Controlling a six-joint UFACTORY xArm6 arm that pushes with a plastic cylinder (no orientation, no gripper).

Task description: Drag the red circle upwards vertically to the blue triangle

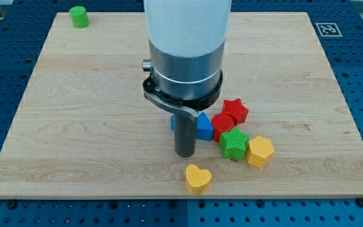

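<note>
The red circle (pixel 222 123) lies just right of centre on the wooden board (pixel 74 126). The blue triangle (pixel 205 127) touches its left side. My tip (pixel 185 153) stands just left of the blue triangle and a little below it, about a block's width left of the red circle. Another blue block (pixel 172 122) shows only as a sliver behind the rod.
A red star (pixel 235 110) sits above and right of the red circle. A green star (pixel 234 144) and a yellow hexagon (pixel 259 151) lie below it. A yellow heart (pixel 198 178) lies near the bottom edge. A green cylinder (pixel 79 16) sits at the top left corner.
</note>
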